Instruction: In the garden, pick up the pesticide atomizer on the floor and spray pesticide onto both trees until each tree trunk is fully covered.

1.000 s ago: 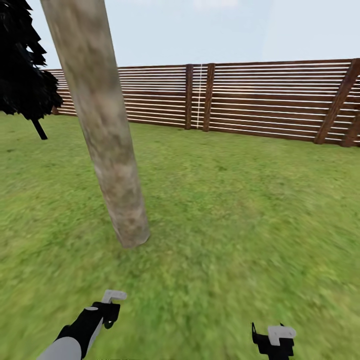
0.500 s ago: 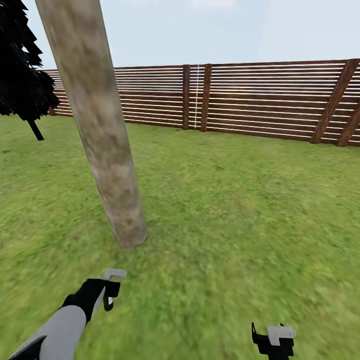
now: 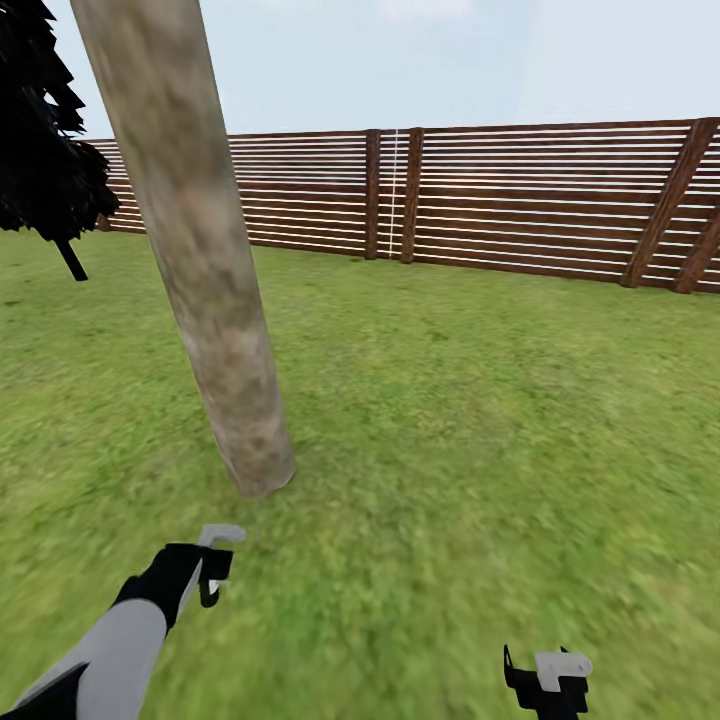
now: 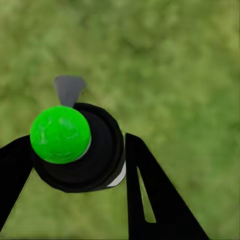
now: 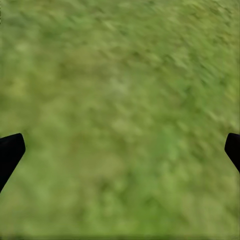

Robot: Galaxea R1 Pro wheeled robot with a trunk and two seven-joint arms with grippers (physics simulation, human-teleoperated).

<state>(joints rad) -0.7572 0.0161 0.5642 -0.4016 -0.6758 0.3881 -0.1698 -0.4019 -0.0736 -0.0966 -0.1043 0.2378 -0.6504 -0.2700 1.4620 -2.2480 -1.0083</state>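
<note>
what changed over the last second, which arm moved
The left arm moved: its gripper rose toward the base of the tree trunk, carrying the atomizer clamped between its fingers all along. The view also shifted a little early on, so the camera moved slightly. The right gripper stayed low and open over the grass; trunk and fence are unchanged.

What you can count

You have one trunk (image 3: 205, 290), one dark tree (image 3: 45, 150), one fence (image 3: 520, 200), two grippers, left (image 3: 215, 565) and right (image 3: 545, 680), and one atomizer (image 4: 75, 147) with one green ball.
</note>
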